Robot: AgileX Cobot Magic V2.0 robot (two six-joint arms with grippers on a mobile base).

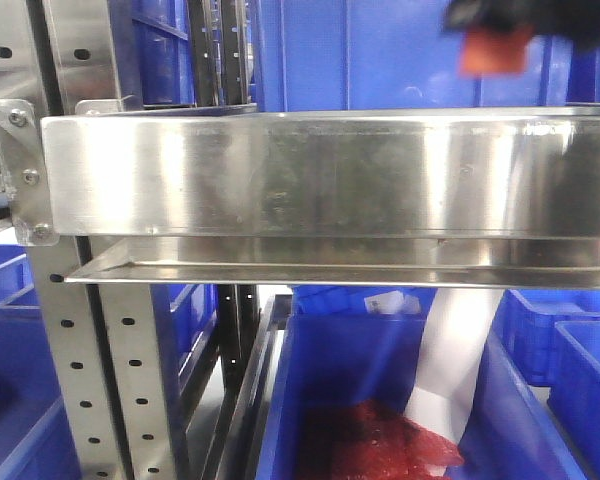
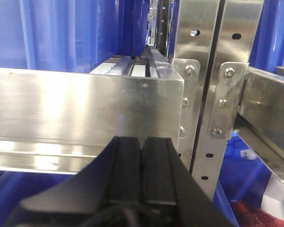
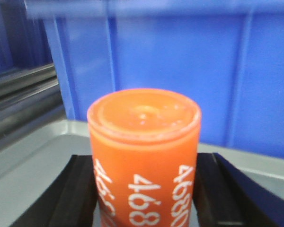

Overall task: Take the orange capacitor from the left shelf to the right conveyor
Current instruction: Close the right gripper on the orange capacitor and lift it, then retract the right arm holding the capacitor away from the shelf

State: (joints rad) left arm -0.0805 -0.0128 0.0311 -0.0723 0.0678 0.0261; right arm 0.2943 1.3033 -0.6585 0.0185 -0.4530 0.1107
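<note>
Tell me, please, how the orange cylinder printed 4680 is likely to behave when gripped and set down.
The orange cylindrical capacitor looks rigid, so it probably won't deform between the black fingers. Its smooth rounded side seems glossy, so it may slip in a loose grip. Laid sideways it would likely roll.

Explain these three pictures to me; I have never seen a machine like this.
This is a two-armed robot with one camera on its body and one on each wrist. The front camera faces a steel shelf, with blue bins below it. The left wrist camera looks past the left gripper, its black fingers pressed together and empty, at the shelf's shiny lip. The right wrist camera shows the right gripper clamped around the orange capacitor, printed 4680, above a grey surface.
</note>
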